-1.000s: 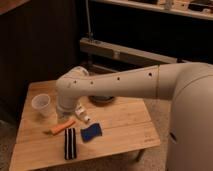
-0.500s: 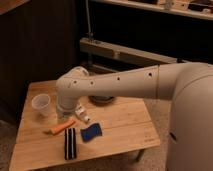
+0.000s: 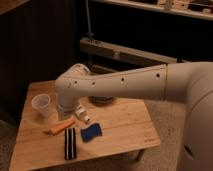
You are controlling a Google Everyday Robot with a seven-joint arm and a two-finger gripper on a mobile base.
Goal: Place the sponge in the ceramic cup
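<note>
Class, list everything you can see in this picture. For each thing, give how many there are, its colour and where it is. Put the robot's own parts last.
table: one, light wood, middle of the view
ceramic cup: one, whitish, upright at the table's left
sponge: one, bright blue, lying near the table's front, apart from the cup
striped bar: one, black with white stripes, just left of the sponge
orange stick: one, orange, between the cup and the bar
bowl: one, dark, at the table's back, partly hidden by the arm
arm: one, white, reaching in from the right
gripper: one, white, shut, well above the table, holding nothing
</note>
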